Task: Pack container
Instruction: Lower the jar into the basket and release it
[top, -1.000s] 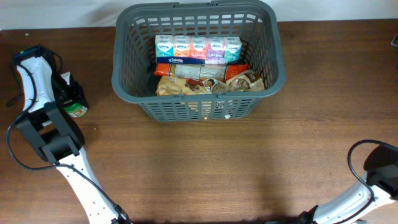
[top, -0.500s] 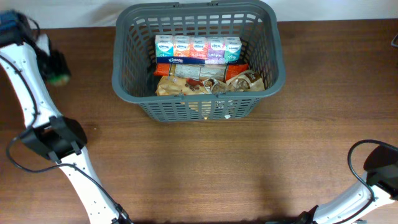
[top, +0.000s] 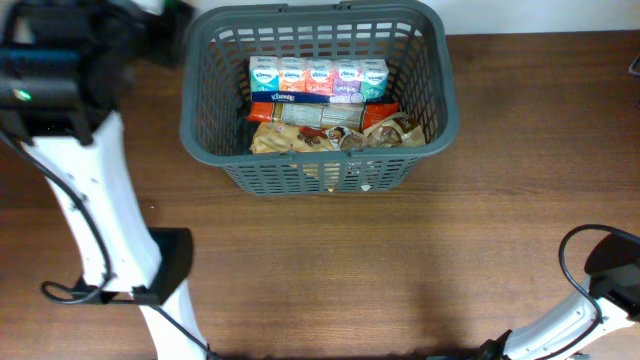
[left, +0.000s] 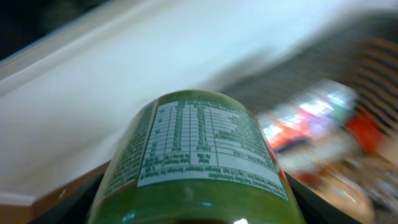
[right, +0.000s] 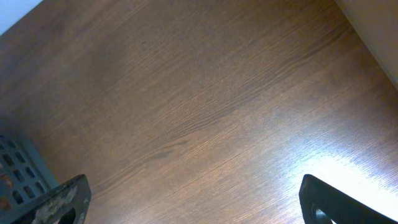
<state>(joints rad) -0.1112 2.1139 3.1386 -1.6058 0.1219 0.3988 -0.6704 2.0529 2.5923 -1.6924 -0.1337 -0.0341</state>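
- Two arms worked at a brown wooden tabletop (top: 330, 260); the dark grey container (top: 205, 135) sat upright at its far middle, top open
- Five small tissue packs (top: 318, 78) stood in a row along the container's far side; a red-and-blue packet (top: 320, 112) lay just in front of them; a brown snack bag (top: 335, 138) lay nearest the front wall
- left arm (top: 85, 190) was raised over the far-left tabletop; its upper end was blurred, near the container's far-left corner
- left fingers (left: 65, 205) were clenched on a green jar (left: 202, 146), one on each side; its printed label faced the wrist camera; the container's contents showed blurred behind it, to the right
- right fingers (right: 59, 202) were spread wide, nothing between them, above bare tabletop; a container corner showed at that view's left edge
- right arm (top: 600, 290) sat at the near-right corner, well apart from the container
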